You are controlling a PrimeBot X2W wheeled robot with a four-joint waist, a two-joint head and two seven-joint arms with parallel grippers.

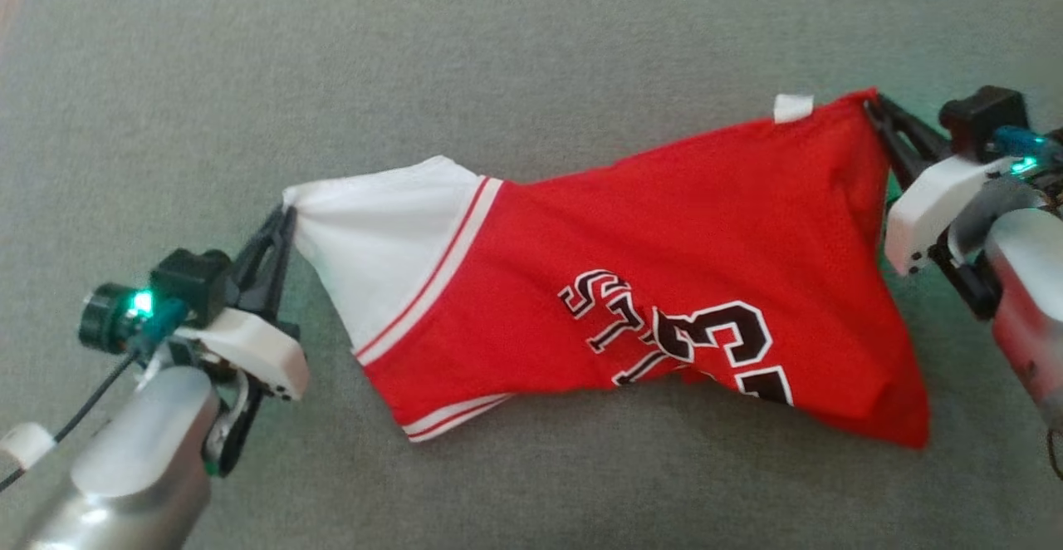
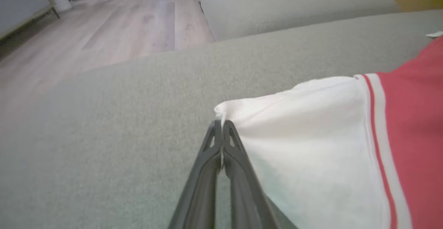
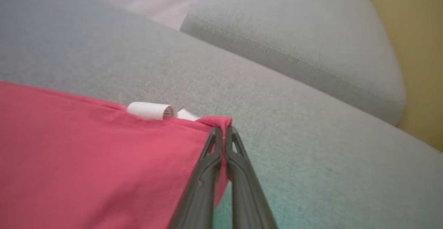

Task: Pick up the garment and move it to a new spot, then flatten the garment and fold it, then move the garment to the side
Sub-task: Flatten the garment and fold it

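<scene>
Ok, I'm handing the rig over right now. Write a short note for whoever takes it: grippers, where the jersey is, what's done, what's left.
Left gripper: fingers shut on the jersey's white corner.
Right gripper: fingers shut on the red corner beside the white tag.
The jersey is stretched between them over the grey cushion, with its lower edge sagging and creased.
Done: both corners are grasped.
Left: lay it flat, fold it, move it to the side.

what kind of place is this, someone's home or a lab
Most likely a home living room. The red jersey is stretched over a grey upholstered sofa seat, a second grey cushion lies just beyond it, and a wood-plank floor runs alongside.
</scene>
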